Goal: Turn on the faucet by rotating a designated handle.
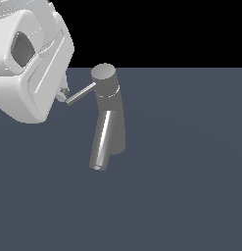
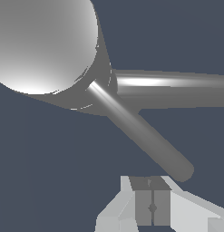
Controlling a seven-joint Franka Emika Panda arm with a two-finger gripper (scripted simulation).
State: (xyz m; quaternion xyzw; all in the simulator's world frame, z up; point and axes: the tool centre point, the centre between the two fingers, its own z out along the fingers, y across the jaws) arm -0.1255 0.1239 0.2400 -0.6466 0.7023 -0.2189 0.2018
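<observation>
Wrist view: the gripper (image 2: 152, 207) is being shown at the picture's edge, and its two fingers (image 2: 143, 206) are being pressed together, with only a thin seam seen between the pads and nothing held between them. The fingertips are being kept just beside the free end of the handle (image 2: 143, 133); whether they are touching the rod is not being made clear by this view.

The handle is being seen as a thin straight dark-grey rod with a bright streak along it, running from the round cap (image 2: 43, 43) out toward the fingers. The cap is being shown as a large pale disc, seen from above. The thicker shiny spout (image 2: 177, 86) is being seen leaving the same body in another direction, well apart from the fingers.

In the exterior view, only a small part of the gripper (image 1: 62, 93) is being seen below the big white body of the arm (image 1: 29, 63), and it is being placed right at the tip of the handle (image 1: 81, 93), on the exterior view's left of the faucet (image 1: 110, 112). The handle is being tilted slightly downward toward its free end. The faucet is standing upright on the flat dark blue-grey floor (image 1: 191, 171), a little left of the middle of the exterior view, and its spout (image 1: 102, 142) is being pointed down and forward.
</observation>
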